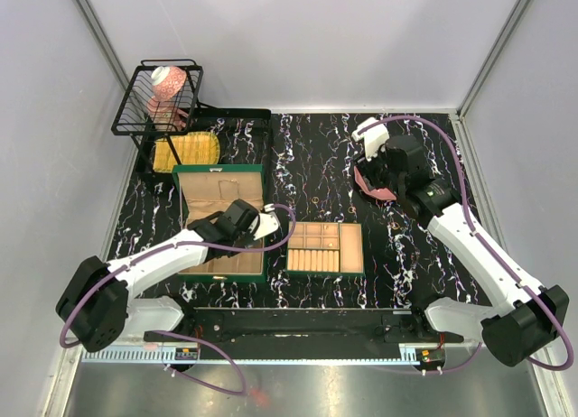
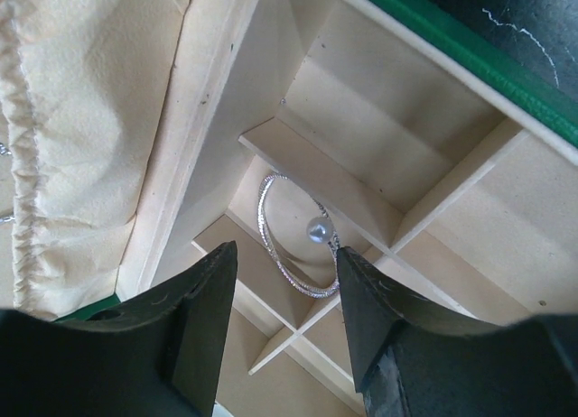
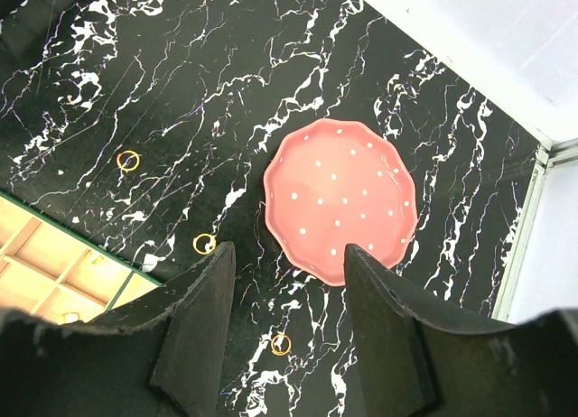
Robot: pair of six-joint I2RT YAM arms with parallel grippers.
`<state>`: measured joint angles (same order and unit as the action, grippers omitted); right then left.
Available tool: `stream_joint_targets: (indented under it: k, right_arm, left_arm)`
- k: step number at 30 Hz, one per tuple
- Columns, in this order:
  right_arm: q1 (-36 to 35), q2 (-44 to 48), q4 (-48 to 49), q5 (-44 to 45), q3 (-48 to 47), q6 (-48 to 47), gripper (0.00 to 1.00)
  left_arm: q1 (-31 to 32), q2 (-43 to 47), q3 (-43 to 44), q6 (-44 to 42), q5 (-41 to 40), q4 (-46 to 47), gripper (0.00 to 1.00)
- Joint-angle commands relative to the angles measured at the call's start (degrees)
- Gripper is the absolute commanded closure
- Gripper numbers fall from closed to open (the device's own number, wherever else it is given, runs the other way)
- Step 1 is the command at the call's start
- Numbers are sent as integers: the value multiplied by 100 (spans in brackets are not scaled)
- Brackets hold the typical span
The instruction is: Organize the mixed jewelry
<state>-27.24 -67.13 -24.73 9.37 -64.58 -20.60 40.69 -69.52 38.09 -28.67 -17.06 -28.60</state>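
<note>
A silver hoop with a pearl bead (image 2: 291, 245) lies in a beige compartment of the open green jewelry box (image 1: 219, 189). My left gripper (image 2: 287, 265) hovers just above it, open and empty; in the top view it (image 1: 262, 226) is over the box's right side. Three small gold rings (image 3: 128, 161) (image 3: 205, 244) (image 3: 281, 344) lie on the black marbled table. My right gripper (image 3: 287, 254) is open and empty, high above the table, with the pink white-dotted plate (image 3: 341, 200) ahead and one ring below between its fingers. In the top view it (image 1: 384, 169) partly hides the plate (image 1: 364, 182).
A separate green tray with beige compartments (image 1: 325, 247) sits mid-table; its corner shows in the right wrist view (image 3: 54, 254). A black wire basket (image 1: 155, 97) holding a pink object stands at the back left, with a yellow dish (image 1: 185, 151) beneath it. Grey walls enclose the table.
</note>
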Motion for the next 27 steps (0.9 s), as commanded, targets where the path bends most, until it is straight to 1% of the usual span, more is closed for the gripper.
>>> stream_joint_targets:
  k: [1,12,15,22,25,27]
  right_arm:
    - [53,148,197,-84,-2,-14,42]
    - [70,165,179,-102,6,-5,42]
    - [79,174,179,-102,24,-5,41]
    - [88,174,179,-119,59,-32,41]
    - [88,166,170,-119,94,-76,41]
    - [88,174,109,-172,121,-85,41]
  left_arm:
    - [27,-53,6,-43,97,311,46]
    - [27,-89,-12,10,141,364,48]
    - [18,122,15,28,115,259,48]
    - [27,956,295,142,247,-251,47]
    - [27,1333,462,142,536,-532,47]
    - [27,1519,637,151,992,-795,46]
